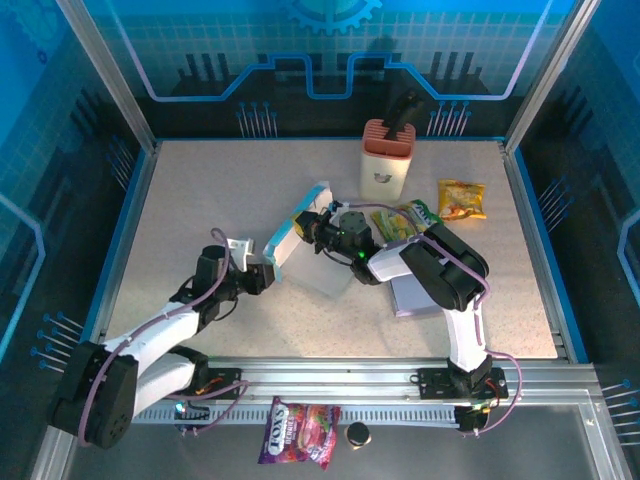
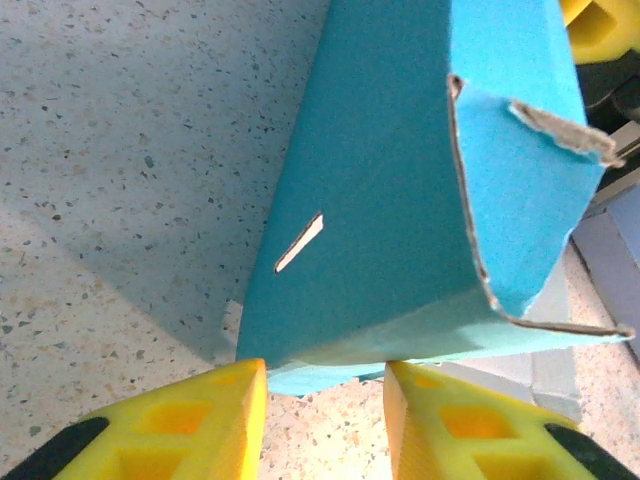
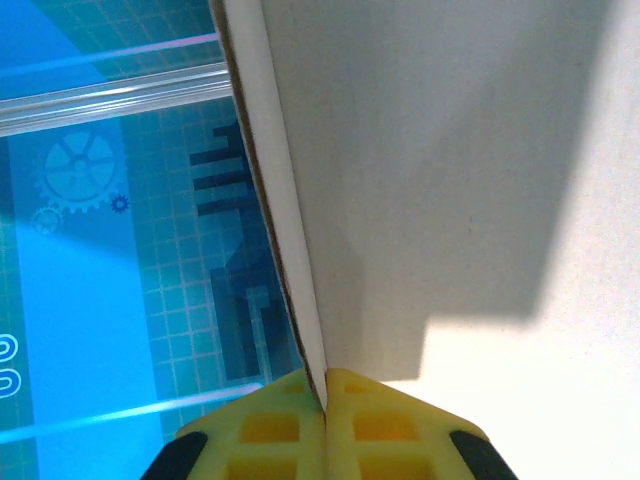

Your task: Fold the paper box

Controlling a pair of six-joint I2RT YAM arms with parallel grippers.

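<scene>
The paper box (image 1: 286,240), blue outside and white inside, stands partly folded in the middle of the table. My right gripper (image 1: 318,232) reaches it from the right. In the right wrist view this gripper (image 3: 325,385) is shut on the thin edge of a white box panel (image 3: 450,150). My left gripper (image 1: 268,272) sits at the box's lower left end. In the left wrist view its yellow fingers (image 2: 325,375) stand apart, bare table between them. The lower edge of the blue box wall (image 2: 400,180), with a small slot in it, lies just past the fingertips.
A white and orange container (image 1: 387,160) stands behind the box. A yellow snack bag (image 1: 462,198) and a green one (image 1: 405,220) lie at the right. A flat grey pad (image 1: 412,295) lies under the right arm. Another snack bag (image 1: 300,432) lies beyond the front rail.
</scene>
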